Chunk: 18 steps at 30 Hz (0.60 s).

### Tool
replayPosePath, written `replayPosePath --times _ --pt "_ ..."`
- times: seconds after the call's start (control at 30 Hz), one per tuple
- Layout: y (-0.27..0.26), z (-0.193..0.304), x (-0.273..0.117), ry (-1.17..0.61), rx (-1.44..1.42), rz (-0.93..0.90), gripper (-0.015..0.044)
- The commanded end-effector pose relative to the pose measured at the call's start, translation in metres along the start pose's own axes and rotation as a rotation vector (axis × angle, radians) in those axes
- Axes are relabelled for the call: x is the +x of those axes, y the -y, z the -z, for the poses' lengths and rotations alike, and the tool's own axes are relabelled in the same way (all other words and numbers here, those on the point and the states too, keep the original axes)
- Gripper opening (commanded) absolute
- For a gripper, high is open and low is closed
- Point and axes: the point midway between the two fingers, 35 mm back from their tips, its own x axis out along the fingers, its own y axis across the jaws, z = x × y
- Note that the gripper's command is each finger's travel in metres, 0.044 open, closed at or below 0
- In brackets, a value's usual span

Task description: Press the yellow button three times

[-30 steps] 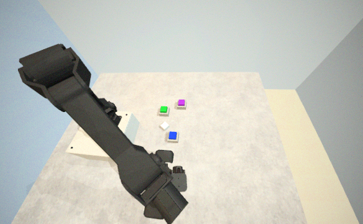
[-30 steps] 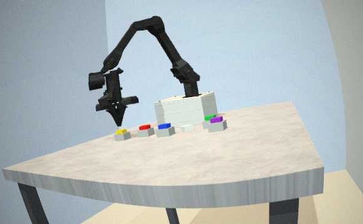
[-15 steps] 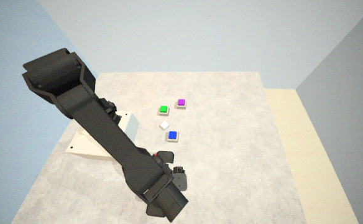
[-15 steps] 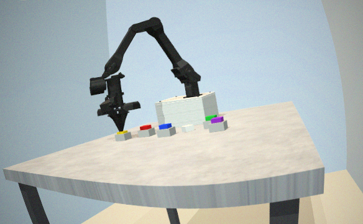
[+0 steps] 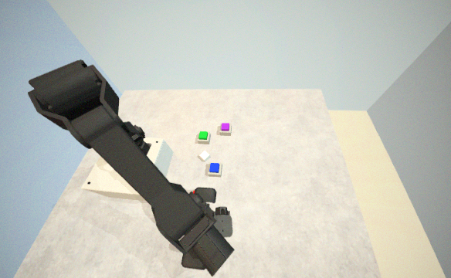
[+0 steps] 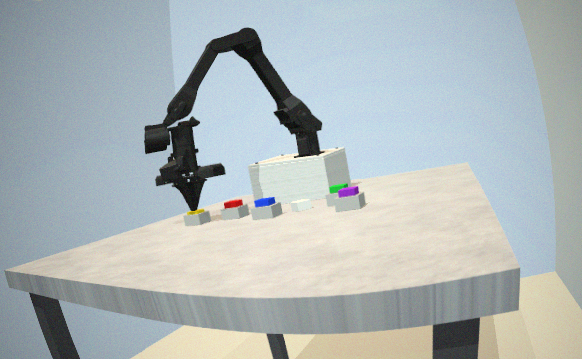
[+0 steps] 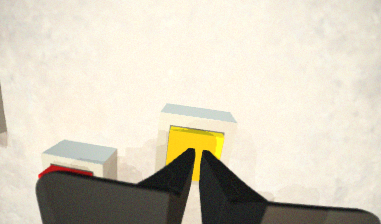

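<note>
The yellow button sits in its pale square housing; in the top view it is hidden behind the arm. Its cap shows as a thin strip above the housing in the exterior view, lower than the red button's cap. My gripper is shut and empty, pointing down, with its fingertips at the yellow cap. They look to be on it or very close to it. The fingers hide the cap's near part in the wrist view.
The red button is the nearest neighbour, then the blue button. A small white block lies between the blue and green buttons. A purple button stands beside the green one.
</note>
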Motion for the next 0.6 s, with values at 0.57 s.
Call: replayPosePath --times 0.57 --pt "-0.001 0.001 -0.019 -0.004 0.003 -0.007 0.002"
